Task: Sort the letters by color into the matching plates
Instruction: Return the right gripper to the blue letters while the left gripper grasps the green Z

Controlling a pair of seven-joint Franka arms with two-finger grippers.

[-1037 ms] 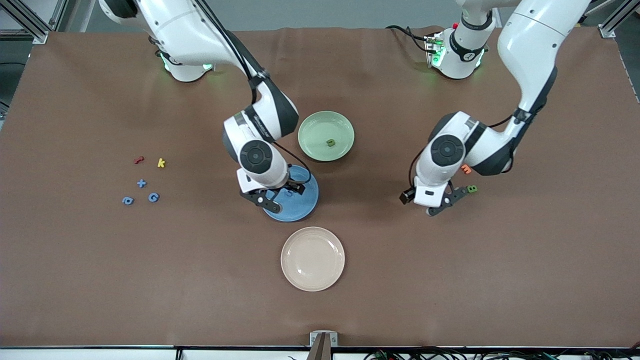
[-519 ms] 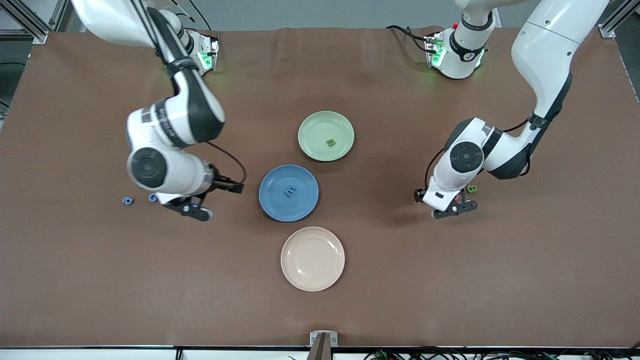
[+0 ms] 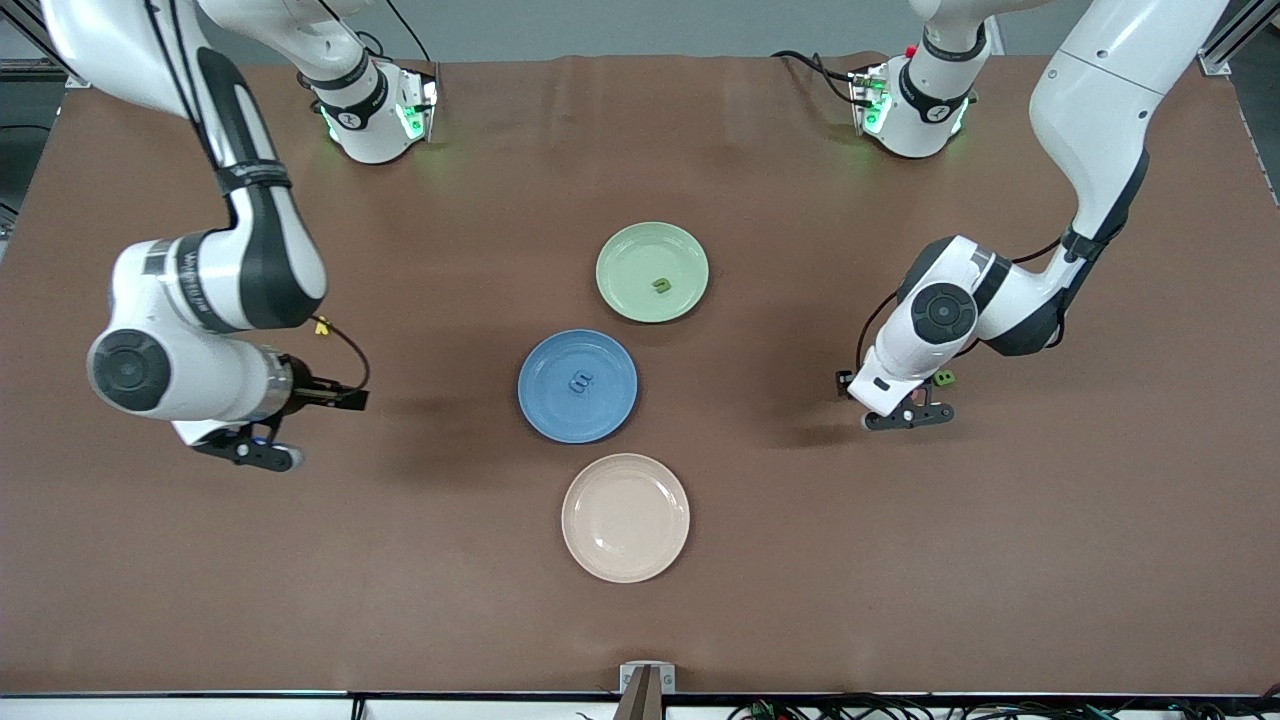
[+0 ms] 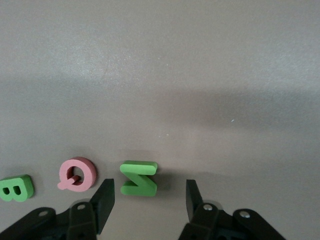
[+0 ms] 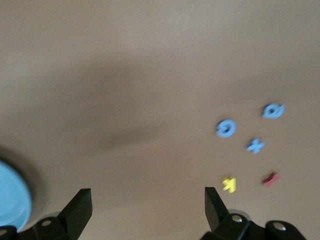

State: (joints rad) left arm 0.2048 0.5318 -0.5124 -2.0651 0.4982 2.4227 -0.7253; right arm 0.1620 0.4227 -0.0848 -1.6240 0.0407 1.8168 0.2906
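1. Nearest the front camera is the cream plate (image 3: 625, 517), bare.
2. A bit farther is the blue plate (image 3: 553, 405), with one blue letter (image 3: 579, 380) lying in it.
3. The right gripper (image 5: 148, 206) hangs over the table toward the right arm's end, fingers spread wide, holding nothing. Its wrist view shows the blue G (image 5: 226, 128), blue x (image 5: 255, 146) and blue a (image 5: 273, 110) on the table, beside a yellow letter (image 5: 229, 184) and a red letter (image 5: 270, 178).
4. The left gripper (image 4: 148, 196) is low over the table toward the left arm's end, fingers apart either side of the green N (image 4: 139, 177). A pink letter (image 4: 77, 173) and the green B (image 4: 16, 187) lie just beside it.
5. Farthest is the green plate (image 3: 629, 290), with a green letter (image 3: 660, 286) in it.
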